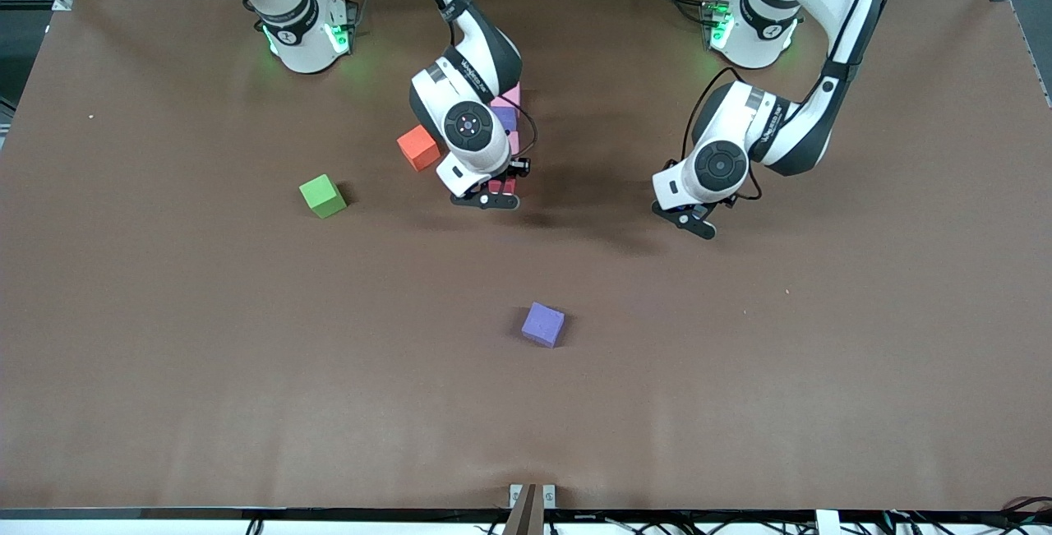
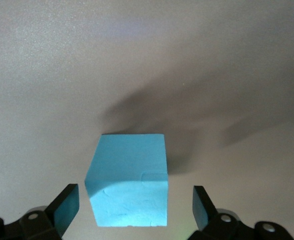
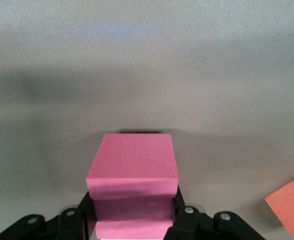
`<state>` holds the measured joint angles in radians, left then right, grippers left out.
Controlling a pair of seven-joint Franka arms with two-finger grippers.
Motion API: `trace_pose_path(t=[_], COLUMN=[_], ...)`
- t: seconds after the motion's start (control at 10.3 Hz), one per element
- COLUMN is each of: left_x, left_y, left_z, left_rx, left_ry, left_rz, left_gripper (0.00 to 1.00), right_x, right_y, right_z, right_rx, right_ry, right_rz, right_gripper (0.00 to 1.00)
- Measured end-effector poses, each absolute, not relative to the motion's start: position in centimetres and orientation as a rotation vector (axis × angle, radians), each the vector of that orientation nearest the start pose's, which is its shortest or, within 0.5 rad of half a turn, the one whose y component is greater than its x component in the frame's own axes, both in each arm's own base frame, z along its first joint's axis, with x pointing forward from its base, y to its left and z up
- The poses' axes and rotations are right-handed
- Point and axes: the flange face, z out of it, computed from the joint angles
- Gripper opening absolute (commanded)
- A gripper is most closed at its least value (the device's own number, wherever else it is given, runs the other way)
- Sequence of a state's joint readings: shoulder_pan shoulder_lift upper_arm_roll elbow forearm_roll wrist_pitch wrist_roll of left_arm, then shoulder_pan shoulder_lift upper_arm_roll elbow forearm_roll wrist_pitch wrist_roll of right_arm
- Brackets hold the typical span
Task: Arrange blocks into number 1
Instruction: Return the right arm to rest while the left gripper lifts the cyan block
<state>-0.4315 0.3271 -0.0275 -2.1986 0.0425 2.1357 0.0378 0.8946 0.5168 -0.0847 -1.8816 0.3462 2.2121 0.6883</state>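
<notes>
grippers at work over the brown table (image 1: 164, 371): we see the right gripper (image 3: 131, 220) clenched on a pink block (image 3: 131, 170), held at the near end of the pink-and-purple column (image 1: 508, 112), the orange block (image 1: 418, 147) at about nine o'clock from it. the left gripper (image 2: 136, 207) hangs released with a light blue block (image 2: 129, 180) sitting squarely between its spread fingers (image 2: 64, 207), untouched. we judge the left arm need only descend and close, while the purple block (image 1: 542, 325) and green block (image 1: 322, 196) lie well apart from both.

Left gripper (image 2: 131, 207) spread, right gripper (image 3: 131, 212) clamped
</notes>
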Motion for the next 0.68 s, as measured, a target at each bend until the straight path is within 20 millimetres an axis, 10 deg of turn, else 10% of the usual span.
trace_pose_path(t=[0.1,0.19,0.29,0.39,0.58,0.68], left_x=[46.0,46.2,46.3,46.2,46.2,46.1], left_y=[-22.3,-22.1,-21.9,-21.9,-21.8,-21.8], left_z=[20.5,20.2,19.8,19.5,18.9,18.8], left_rx=[-2.88,-2.878,-2.876,-2.873,-2.869,-2.869], left_ry=[0.775,0.771,0.768,0.767,0.766,0.763], left_rz=[0.572,0.577,0.586,0.596,0.61,0.612], left_gripper=[1.0,1.0,1.0,0.87,0.13,0.0], right_x=[41.5,41.4,41.4,41.4,41.4,41.5], right_y=[45.6,45.6,45.6,45.5,45.5,45.6], right_z=[21.7,21.4,21.2,21.1,21.1,21.2], right_rx=[-3.076,-3.08,-3.082,-3.083,-3.084,-3.083], right_ry=[0.166,0.169,0.17,0.18,0.24,0.247], right_rz=[0.434,0.438,0.441,0.443,0.443,0.44], right_gripper=[0.0,0.24,0.99,1.0,1.0,1.0])
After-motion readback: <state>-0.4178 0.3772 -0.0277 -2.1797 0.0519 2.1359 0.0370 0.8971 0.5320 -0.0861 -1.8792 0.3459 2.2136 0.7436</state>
